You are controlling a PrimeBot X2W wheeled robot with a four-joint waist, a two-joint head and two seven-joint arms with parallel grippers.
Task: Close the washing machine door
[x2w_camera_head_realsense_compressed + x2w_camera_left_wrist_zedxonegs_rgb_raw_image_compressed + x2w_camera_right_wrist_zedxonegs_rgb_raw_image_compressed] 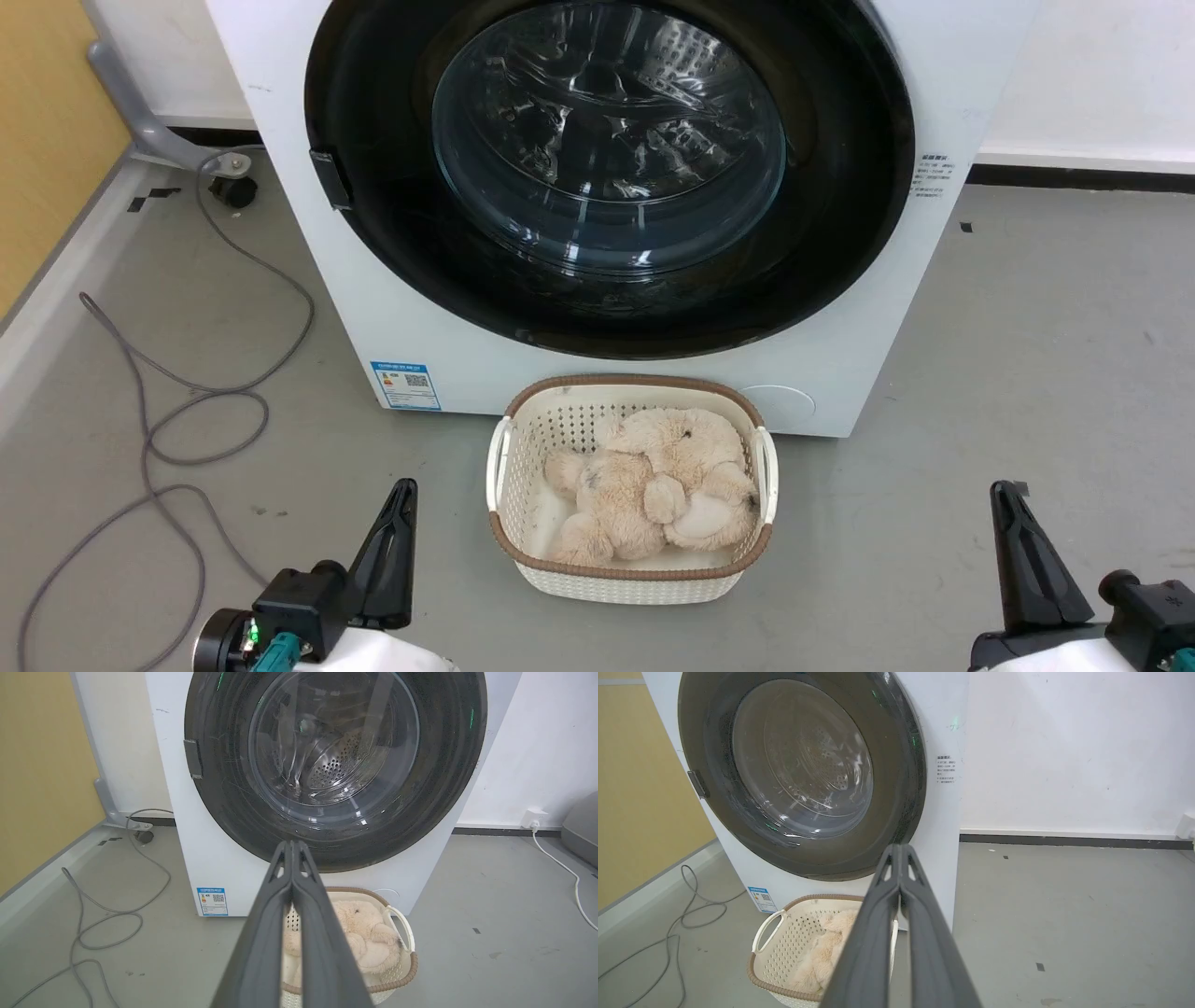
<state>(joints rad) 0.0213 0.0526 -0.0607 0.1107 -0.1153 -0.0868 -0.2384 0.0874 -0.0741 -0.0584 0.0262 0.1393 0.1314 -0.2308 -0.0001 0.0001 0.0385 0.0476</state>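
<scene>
Sitting not quite flush against the front of the washing machine (299,280), the washing machine door (607,149) stands slightly ajar, its black rim ringing the bulging glass window through which the perforated steel drum shows. A small dark latch (330,179) sits on the rim's left edge. Low on the white front, toward its left corner, is a blue sticker (405,385). The machine stands at the far edge of the grey floor (1027,373), against the white wall.

Just in front of it on the floor is a white lattice basket (523,439) with a brown rim, holding a beige plush toy (653,485). A grey cable (187,392) loops over the floor to the left.

Nearer the robot, the left gripper (292,847) and the right gripper (900,848) hang on either side of the basket, well apart from the door, each with its jaws pressed together on nothing.
</scene>
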